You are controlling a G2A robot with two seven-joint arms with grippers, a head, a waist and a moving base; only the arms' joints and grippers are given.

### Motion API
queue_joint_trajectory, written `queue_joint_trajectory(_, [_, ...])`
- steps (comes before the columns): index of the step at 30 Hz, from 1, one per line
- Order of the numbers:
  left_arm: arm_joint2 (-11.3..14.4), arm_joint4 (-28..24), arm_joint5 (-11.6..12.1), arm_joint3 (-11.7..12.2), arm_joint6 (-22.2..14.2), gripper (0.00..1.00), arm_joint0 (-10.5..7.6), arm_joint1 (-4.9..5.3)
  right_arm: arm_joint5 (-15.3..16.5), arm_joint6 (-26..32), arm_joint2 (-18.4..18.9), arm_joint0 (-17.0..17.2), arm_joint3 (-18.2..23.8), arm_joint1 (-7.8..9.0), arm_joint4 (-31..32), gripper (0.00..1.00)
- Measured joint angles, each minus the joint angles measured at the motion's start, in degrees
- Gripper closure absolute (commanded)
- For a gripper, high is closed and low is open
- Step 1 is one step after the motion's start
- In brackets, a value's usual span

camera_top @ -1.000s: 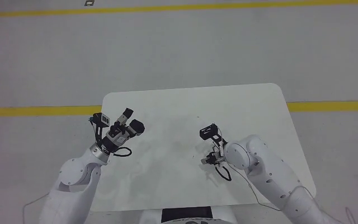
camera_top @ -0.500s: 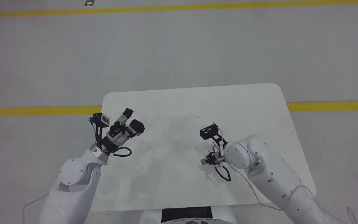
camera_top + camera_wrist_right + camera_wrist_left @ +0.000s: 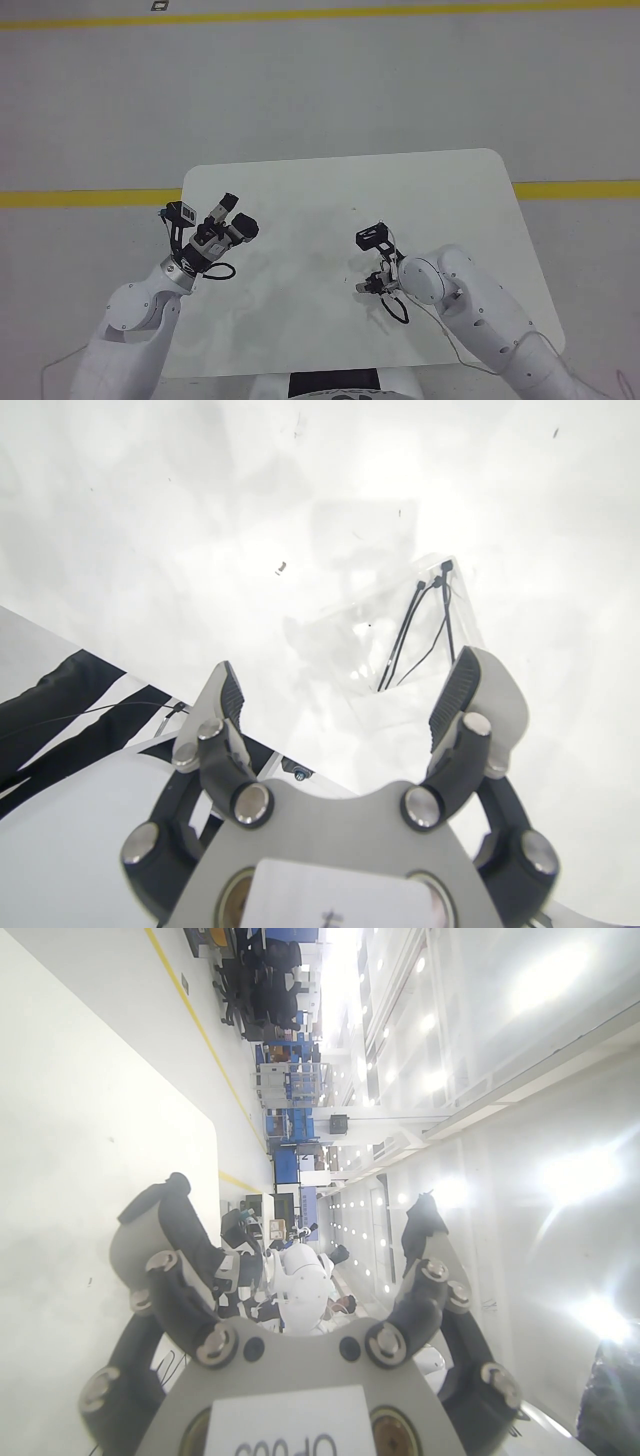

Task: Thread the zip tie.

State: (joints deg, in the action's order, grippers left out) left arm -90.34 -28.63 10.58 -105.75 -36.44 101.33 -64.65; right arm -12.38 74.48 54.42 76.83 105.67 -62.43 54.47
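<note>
**Zip tie threading: right arm lined up over the bag, nothing grabbed yet**

The right pincer [image 3: 347,660] is spread wide with nothing between its ribbed pads. It hangs over the desk [image 3: 330,190] just off the middle, toward 5 o'clock in the top view, pointing down at the surface. Right ahead of its fingertips lies a clear plastic bag [image 3: 340,635], flat on the desk, and the black zip ties [image 3: 406,627] are inside it: a few thin strands with their little square heads bunched at the far end of the bag. My guess is the wide spread is there so it can come down around the bag or a tie without snagging the plastic first.

The left pincer [image 3: 299,1189] is also spread and empty, parked at the desk's 9 o'clock edge and tipped sideways, facing across the desk rather than down at it. It looks like it's waiting to take the other end once a tie is out.

So threading hasn't started. The ties need to come out of the bag first, and slippery film plus skinny ties looks like the fiddly part.
</note>
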Motion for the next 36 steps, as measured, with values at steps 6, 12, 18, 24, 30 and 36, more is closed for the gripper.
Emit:
queue_joint_trajectory(6, [0.0,0.0,0.0,0.0,0.0,0.0,0.0,0.0,-0.02,0.37,1.0,0.27,1.11,0.18,0.9,0.8])
queue_joint_trajectory(12, [0.0,0.0,0.0,0.0,0.0,0.0,0.0,0.0,0.69,0.57,1.33,0.56,1.72,0.28,2.03,0.89])
queue_joint_trajectory(18, [0.0,0.0,0.0,0.0,0.0,0.0,0.0,0.0,1.75,0.27,1.66,1.18,1.74,0.36,2.35,0.96])
queue_joint_trajectory(24, [0.0,0.0,0.0,0.0,0.0,0.0,0.0,0.0,1.99,-1.33,1.44,1.52,-0.2,0.21,2.21,0.91])
queue_joint_trajectory(30, [0.0,0.0,0.0,0.0,0.0,0.0,0.0,0.0,2.17,-2.57,0.67,1.34,-2.15,-0.08,2.16,0.91])
queue_joint_trajectory(36, [0.0,0.0,0.0,0.0,0.0,0.0,0.0,0.0,2.26,-3.1,0.05,1.03,-3.48,-0.28,3.33,0.89])
